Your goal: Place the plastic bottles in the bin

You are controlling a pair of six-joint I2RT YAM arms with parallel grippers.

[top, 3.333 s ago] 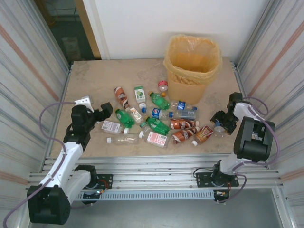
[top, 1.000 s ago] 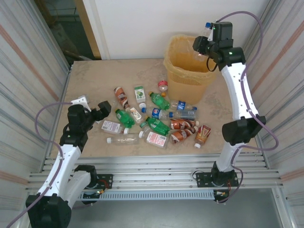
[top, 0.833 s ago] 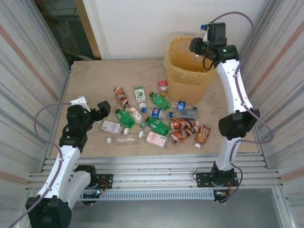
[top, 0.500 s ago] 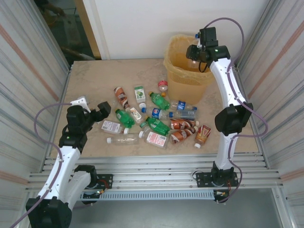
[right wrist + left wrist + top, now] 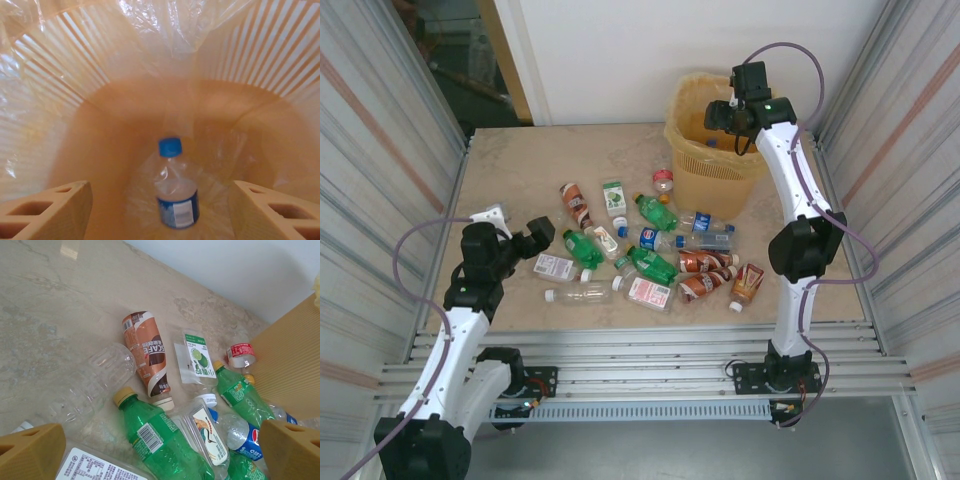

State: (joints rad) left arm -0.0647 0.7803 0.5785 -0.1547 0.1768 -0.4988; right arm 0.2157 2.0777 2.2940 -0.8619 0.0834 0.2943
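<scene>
The bin [image 5: 752,158] stands at the table's back right, lined with an orange-yellow bag. My right gripper [image 5: 721,117] hangs over its mouth, open. Below the right gripper [image 5: 161,192], a clear blue-capped bottle [image 5: 175,196] sits loose deep inside the bin [image 5: 100,115], touching neither finger. Several plastic bottles [image 5: 650,255] lie scattered mid-table. My left gripper [image 5: 542,232] hovers open at the pile's left side. The left gripper [image 5: 160,452] looks down on a green bottle [image 5: 160,440], a brown-labelled bottle [image 5: 147,352] and a clear bottle [image 5: 100,377].
Corrugated metal walls close in the table on both sides. A red-labelled bottle [image 5: 663,181] lies just left of the bin's base. A brown bottle [image 5: 747,283] lies nearest the right arm's base. Bare marble [image 5: 520,165] stretches across the back left.
My right arm swung up from the table's right side to above the bin's mouth. Its jaws opened and the blue-capped bottle dropped into the bin. The left arm barely moved.
</scene>
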